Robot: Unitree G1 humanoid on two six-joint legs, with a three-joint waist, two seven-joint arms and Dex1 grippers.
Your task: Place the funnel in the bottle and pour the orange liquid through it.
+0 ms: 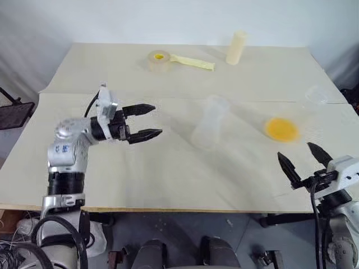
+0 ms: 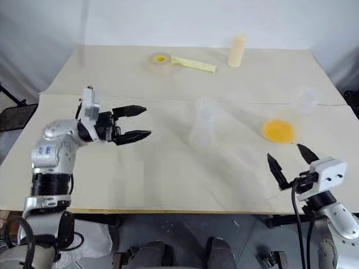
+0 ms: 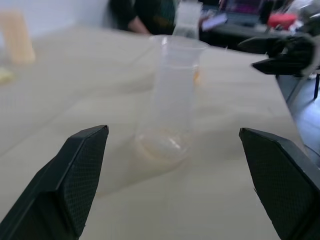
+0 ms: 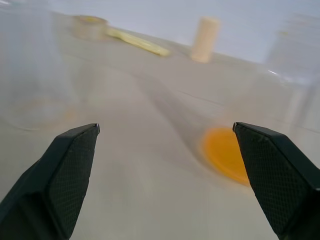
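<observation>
The frosted bottle (image 1: 208,126) stands upright mid-table. A faint clear flared piece in its mouth looks like the funnel (image 3: 177,47), though its outline is hard to tell from the bottle's rim. My left gripper (image 1: 157,119) hangs open to the bottle's left, level with it and pointing at it, holding nothing. The orange liquid (image 1: 281,129) lies at the bottom of a wide clear vessel to the bottle's right. My right gripper (image 1: 294,149) is open and empty just in front of that vessel. In the right wrist view the orange liquid (image 4: 225,155) shows between the fingers.
A cream cylinder (image 1: 236,47) and a tape roll (image 1: 159,60) with a yellow strip sit at the table's far edge. The clear vessel's rim shows toward the right edge. A seam crosses the table (image 1: 112,179). A person (image 3: 145,15) sits beyond the right side.
</observation>
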